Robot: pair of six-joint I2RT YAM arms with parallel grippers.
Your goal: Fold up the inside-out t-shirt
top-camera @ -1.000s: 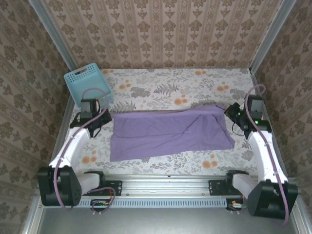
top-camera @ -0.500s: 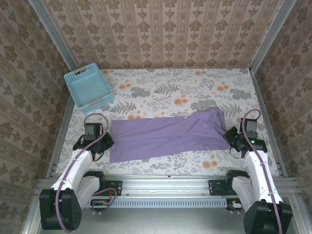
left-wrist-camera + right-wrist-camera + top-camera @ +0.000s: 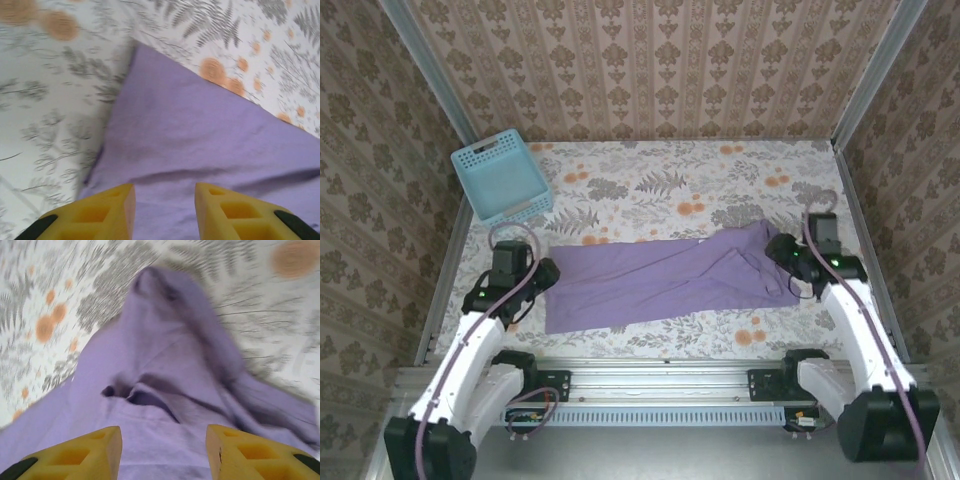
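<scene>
Mid-frame, the soft lavender cloth t-shirt [image 3: 660, 280] lies across the floral table [image 3: 650, 180]. The left claw [image 3: 164, 200] and right claw [image 3: 164, 440] hover spread at its ends, apparently so the fold lies flat.

The lavender t-shirt [image 3: 665, 280] lies folded in a long flat band across the table — smooth at left, rumpled at right.

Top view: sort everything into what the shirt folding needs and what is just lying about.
For the job:
- t-shirt, lying as a long strip across the table
- left gripper and right gripper, open at its two ends

Lying about:
- basket, far left corner
</scene>
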